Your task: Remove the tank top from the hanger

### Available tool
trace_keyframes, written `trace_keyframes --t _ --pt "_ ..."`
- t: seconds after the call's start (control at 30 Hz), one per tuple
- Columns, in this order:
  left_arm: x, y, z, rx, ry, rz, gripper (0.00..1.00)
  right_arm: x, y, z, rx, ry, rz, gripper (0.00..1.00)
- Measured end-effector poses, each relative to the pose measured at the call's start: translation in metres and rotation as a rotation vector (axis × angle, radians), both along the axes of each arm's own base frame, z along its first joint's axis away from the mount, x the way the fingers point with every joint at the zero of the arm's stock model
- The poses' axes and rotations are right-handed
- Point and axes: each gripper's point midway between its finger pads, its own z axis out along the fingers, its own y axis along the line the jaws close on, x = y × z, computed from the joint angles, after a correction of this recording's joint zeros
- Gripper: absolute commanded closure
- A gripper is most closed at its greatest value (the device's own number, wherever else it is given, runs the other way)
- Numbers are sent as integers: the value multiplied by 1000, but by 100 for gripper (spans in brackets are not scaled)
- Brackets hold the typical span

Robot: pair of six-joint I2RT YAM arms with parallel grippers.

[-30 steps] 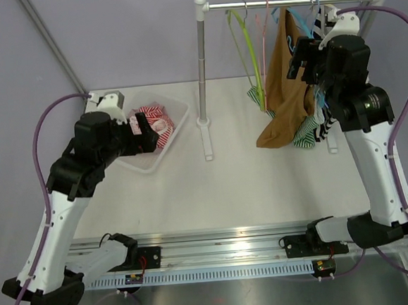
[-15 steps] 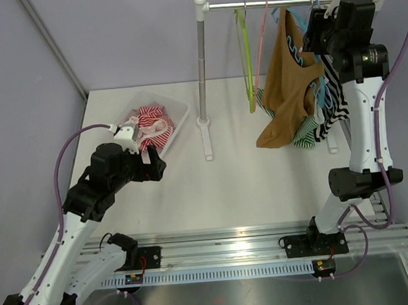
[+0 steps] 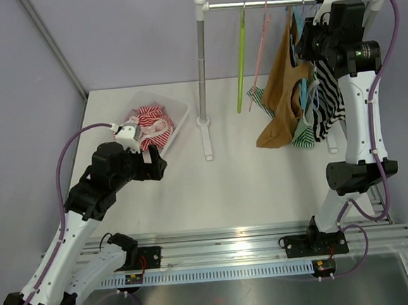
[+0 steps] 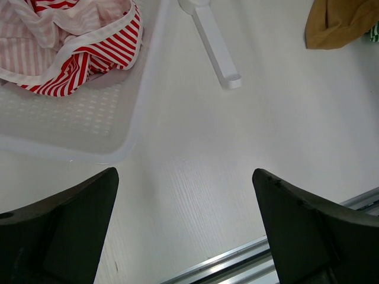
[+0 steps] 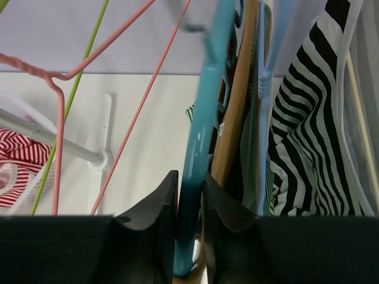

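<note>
Item: brown tank top [image 3: 279,100], not yet removed; we find it draped from the teal hanger [image 5: 204,106] on the rail [image 3: 270,3], beside a black-and-white striped garment [image 3: 327,104]. Right gripper [image 5: 189,189]: jaws pinched on that hanger's lower bar, so we judge only the grasp done; unhooking and freeing the top remain. Left gripper [image 4: 185,177]: jaws wide, holding nothing, over bare table just beside the bin [image 4: 89,130] of red-striped clothes [image 3: 152,121]. Changes since a second ago: right arm shifted at the rail, left arm lowered beside the bin.
</note>
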Motion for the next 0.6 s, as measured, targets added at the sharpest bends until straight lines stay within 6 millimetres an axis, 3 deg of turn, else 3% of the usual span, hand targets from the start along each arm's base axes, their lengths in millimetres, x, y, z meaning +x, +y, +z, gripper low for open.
trace_keyframes --t 0.1,0.27,0.37,0.6 --pt "0 -1 0 0 -1 -5 1 5 0 -3 7 8 -5 82" --pt "0 -1 0 0 -1 -9 1 15 2 -6 17 17 -3 82" --pt "1 -2 -1 1 1 -12 1 15 2 -7 25 24 -6 73" --pt "1 -3 -2 2 6 -15 1 13 5 -9 19 31 -7 71"
